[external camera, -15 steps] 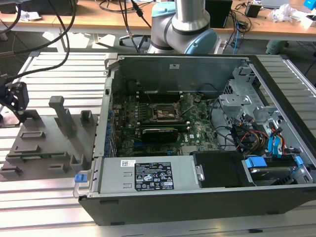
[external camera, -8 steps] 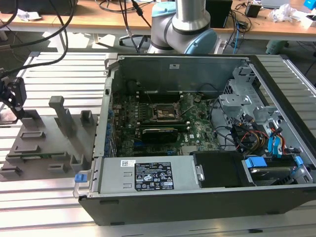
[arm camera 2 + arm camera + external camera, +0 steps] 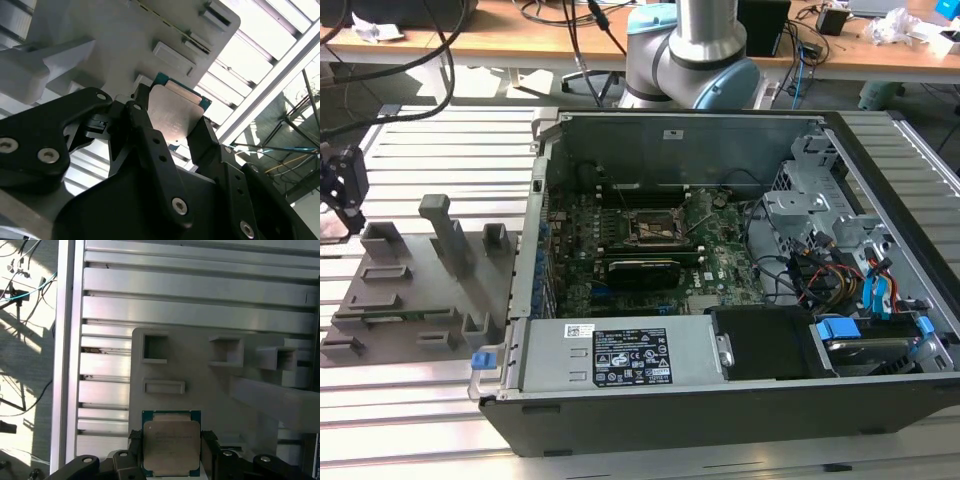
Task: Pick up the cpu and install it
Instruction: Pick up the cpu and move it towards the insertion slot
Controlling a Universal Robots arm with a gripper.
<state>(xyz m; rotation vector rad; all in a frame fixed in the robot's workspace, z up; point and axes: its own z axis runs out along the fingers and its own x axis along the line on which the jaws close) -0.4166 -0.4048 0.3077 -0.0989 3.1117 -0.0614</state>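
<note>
The cpu [image 3: 171,447] is a flat square chip with a silvery top and a green rim, and it sits between the black fingers [image 3: 208,450] of my gripper [image 3: 171,440]. In the second wrist view the cpu [image 3: 176,114] is clamped by the fingers [image 3: 141,112] on two opposite edges, so the gripper [image 3: 172,111] is shut on it. In the exterior view the gripper [image 3: 345,188] hangs at the far left, over the far end of the grey tray [image 3: 410,295]. The motherboard socket [image 3: 653,228] lies open inside the computer case [image 3: 720,400], well off to the exterior view's right of the gripper.
The grey tray [image 3: 200,380] carries upright blocks [image 3: 445,225] and recessed pockets [image 3: 155,347]. Slatted aluminium table [image 3: 200,285] runs under everything. The case walls, a drive cage [image 3: 800,200] and cables [image 3: 840,280] surround the motherboard. The arm's base [image 3: 690,60] stands behind the case.
</note>
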